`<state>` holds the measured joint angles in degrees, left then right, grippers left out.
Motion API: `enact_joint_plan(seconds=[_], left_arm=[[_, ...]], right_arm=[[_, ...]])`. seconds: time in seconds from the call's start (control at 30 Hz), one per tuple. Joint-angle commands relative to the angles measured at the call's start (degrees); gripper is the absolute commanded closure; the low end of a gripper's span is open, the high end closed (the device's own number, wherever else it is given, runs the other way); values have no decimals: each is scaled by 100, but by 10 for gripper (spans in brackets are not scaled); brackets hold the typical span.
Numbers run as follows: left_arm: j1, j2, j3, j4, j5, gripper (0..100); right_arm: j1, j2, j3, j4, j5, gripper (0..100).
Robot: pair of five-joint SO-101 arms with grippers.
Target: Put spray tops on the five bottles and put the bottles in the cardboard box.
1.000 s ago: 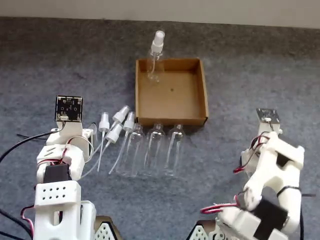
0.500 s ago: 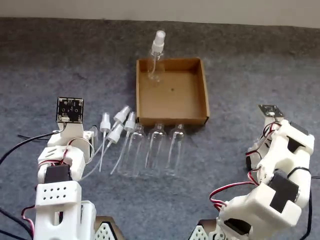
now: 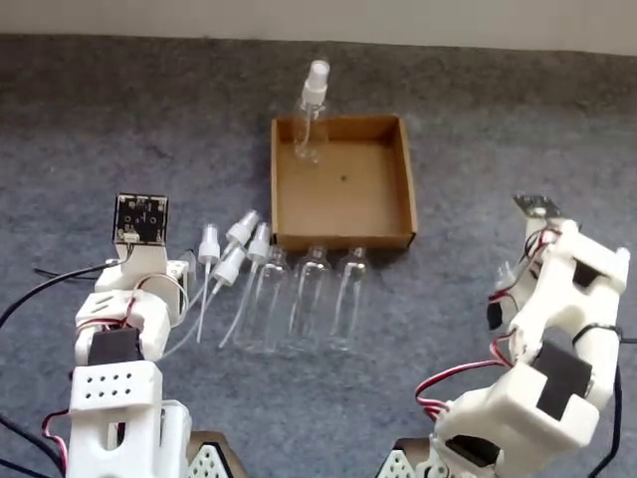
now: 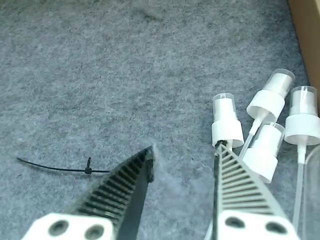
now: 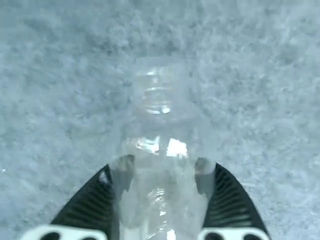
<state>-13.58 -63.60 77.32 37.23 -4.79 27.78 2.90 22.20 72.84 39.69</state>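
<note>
A clear bottle without a top sits between the fingers of my right gripper, which is shut on its body, neck pointing away over the grey carpet. My right arm stands right of the cardboard box. One bottle with a spray top stands in the box's far left corner. Three topless bottles lie side by side in front of the box. Several loose spray tops lie left of them. My left gripper is open, one fingertip touching a spray top.
A black zip tie lies on the carpet beside my left gripper. The box's edge shows just beyond the spray tops. Red and black cables run from both arms near the front edge.
My right arm has swung to the right and pushed its wrist a little farther from the front edge, carrying the bottle. The left arm has not moved.
</note>
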Motion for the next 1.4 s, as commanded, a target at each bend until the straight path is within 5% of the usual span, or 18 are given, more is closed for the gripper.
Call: enact_joint_plan(seconds=[0.0, 0.6, 1.0, 1.37], left_arm=[[136, -110, -31, -123, 44, 818], [136, -110, -31, -123, 44, 818], [136, -110, -22, -123, 44, 818], [136, -110, -22, -123, 44, 818]], right_arm=[[-330, -400, -875, 602, -378, 809], [-919, -347, -1015, 620, -580, 742], [-919, 1235, -2352, 620, -967, 742], [-725, 1798, -2369, 593, -949, 817]])
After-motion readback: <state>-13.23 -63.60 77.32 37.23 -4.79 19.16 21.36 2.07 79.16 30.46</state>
